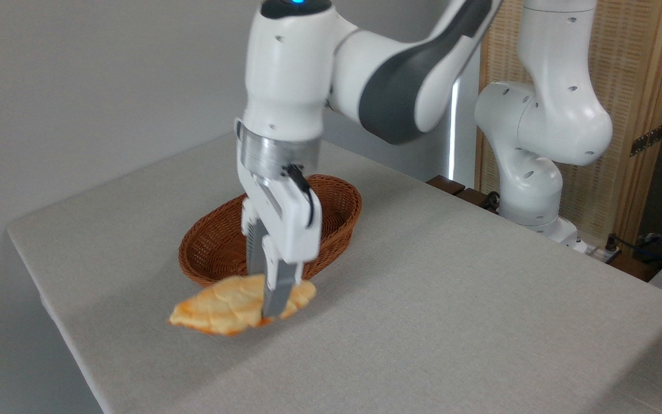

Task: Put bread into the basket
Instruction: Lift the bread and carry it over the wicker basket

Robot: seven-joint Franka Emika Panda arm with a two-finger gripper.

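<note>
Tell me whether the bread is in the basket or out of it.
Out. The bread hangs in the gripper in front of the basket, which looks empty.

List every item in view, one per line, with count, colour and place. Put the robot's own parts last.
bread: one, pale golden with browned edges, in front of the basket, clamped near its right end by the gripper; whether it touches the table is unclear.
basket: one, reddish-brown wicker, mid-table behind the bread; nothing visible inside, though partly hidden by the gripper.
table: one, light grey cloth-like surface.
wooden panel: one, tan, far right behind the arm.
cables: dark, by the arm's base at right.
arm: one, white and grey, reaching from its base at right.
gripper: one, white with grey fingers, shut on the bread.
</note>
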